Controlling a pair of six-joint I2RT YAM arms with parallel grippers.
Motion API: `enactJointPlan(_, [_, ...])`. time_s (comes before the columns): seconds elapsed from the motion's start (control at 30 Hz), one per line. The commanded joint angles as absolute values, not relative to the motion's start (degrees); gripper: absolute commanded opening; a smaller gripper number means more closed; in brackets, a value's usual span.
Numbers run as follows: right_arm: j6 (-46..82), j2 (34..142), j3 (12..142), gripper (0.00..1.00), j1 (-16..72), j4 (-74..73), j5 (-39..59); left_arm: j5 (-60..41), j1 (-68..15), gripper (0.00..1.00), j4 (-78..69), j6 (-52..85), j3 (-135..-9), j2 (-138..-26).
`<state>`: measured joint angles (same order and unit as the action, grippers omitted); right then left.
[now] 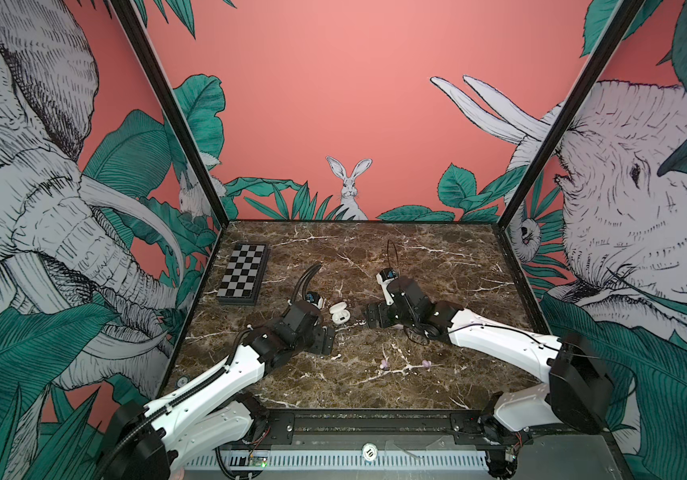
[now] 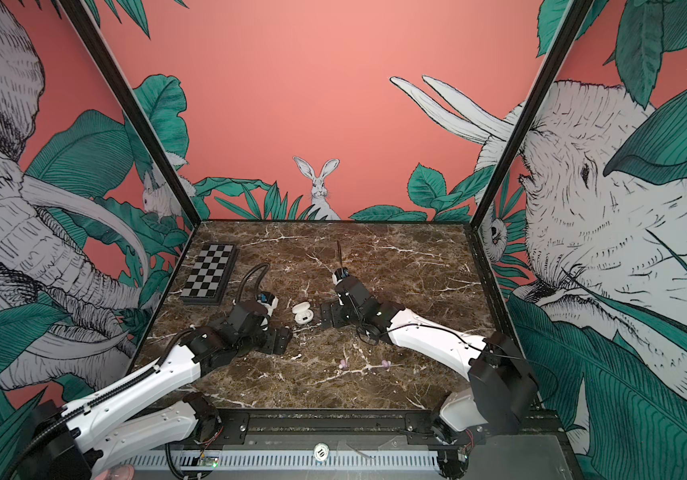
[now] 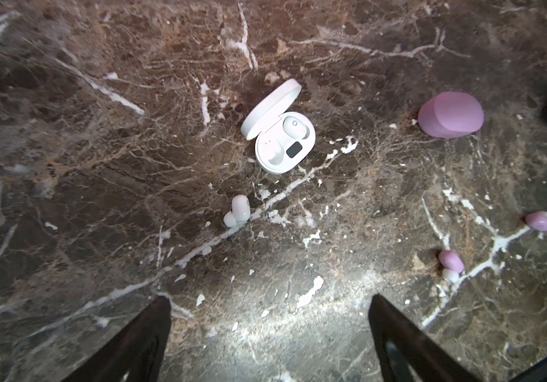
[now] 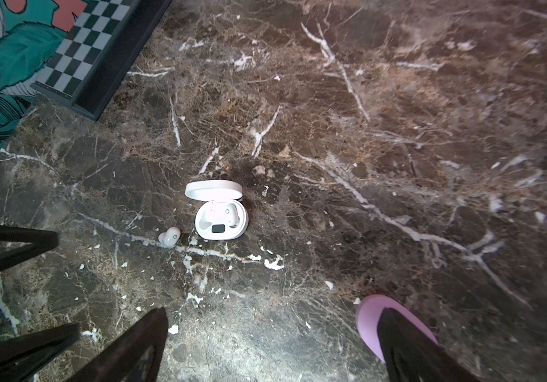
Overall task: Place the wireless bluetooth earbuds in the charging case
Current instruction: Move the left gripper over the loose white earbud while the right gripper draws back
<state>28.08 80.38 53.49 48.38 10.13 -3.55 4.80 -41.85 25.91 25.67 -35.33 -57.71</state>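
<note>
Left end effector, right end effector gaping, empty. 1 glossy white earbud loose near white case.

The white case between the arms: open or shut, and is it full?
Open: the white case has its lid flipped back. Half full: one white earbud sits inside; the other slot is empty.
</note>
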Motion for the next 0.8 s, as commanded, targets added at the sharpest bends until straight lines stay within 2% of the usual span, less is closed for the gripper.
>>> enactJointPlan(0.0, [26.0,77.2,52.5,0.98,48.5,11.9,-7.7,3.7,-42.2,0.91,22.5,26.6,-35.6,-60.5])
enactJointPlan(0.33, [25.4,70.3,50.3,0.98,48.0,13.4,-13.7,7.7,-43.5,0.87,19.9,25.0,-38.8,-71.3])
enactJointPlan(0.77, [25.7,66.5,47.2,0.98,47.7,11.1,-13.1,10.6,-43.7,0.84,19.1,24.4,-43.0,-79.1])
